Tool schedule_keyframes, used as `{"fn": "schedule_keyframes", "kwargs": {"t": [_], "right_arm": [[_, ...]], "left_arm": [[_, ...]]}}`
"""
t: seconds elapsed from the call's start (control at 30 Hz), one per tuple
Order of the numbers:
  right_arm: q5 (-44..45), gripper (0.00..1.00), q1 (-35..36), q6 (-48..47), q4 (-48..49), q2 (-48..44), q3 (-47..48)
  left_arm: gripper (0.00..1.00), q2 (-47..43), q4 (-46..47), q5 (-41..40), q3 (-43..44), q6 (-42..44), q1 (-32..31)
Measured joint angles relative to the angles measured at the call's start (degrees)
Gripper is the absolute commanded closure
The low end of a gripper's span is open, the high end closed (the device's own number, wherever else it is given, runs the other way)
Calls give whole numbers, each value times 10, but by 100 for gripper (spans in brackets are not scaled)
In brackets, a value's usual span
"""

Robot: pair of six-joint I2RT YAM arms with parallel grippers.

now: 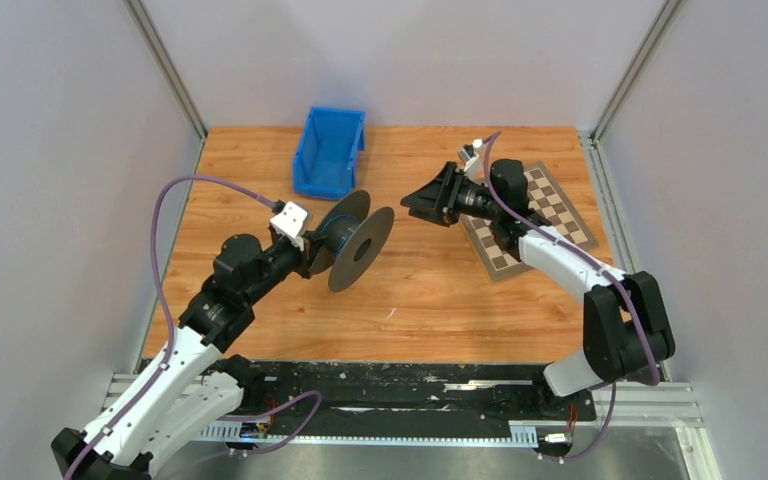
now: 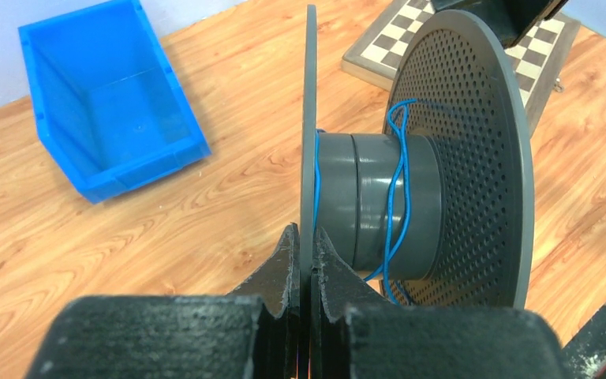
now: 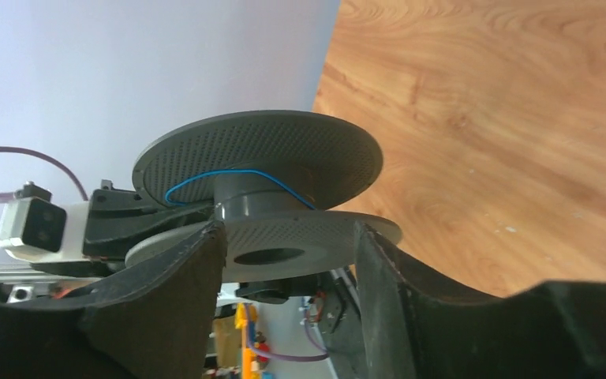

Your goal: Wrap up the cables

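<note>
Left gripper [image 2: 306, 245] pinches the spool [image 2: 473, 174] flange, cable [image 2: 398, 189] round its hub; right gripper [image 3: 288, 237] spread wide; blue bin [image 1: 305, 150] nearby.

We see a robot laboratory, a small test cell. Plain pale grey wall panels [image 1: 50, 150] in thin aluminium frame posts [image 1: 165, 65] close three sides of an orange-brown wooden table top [image 1: 430, 290]. A white-and-black left robot arm [image 1: 175, 365] and the right arm [image 1: 560, 260] stand at its near edge on a silver metal rail [image 1: 650, 405]. A brown-and-white checkered flat board [image 1: 560, 210] lies there too.
</note>
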Motion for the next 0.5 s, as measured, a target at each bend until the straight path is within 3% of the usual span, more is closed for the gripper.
{"fn": "schedule_keyframes", "kwargs": {"t": [0.17, 0.3, 0.5], "right_arm": [[-19, 35, -26, -86, -11, -33, 0], [-84, 29, -30, -165, 16, -56, -1], [-212, 24, -27, -264, 57, -94, 1]], "left_arm": [[100, 8, -29, 0, 24, -13, 0], [100, 31, -87, 27, 69, -28, 3], [100, 79, -149, 133, 141, -52, 12]]}}
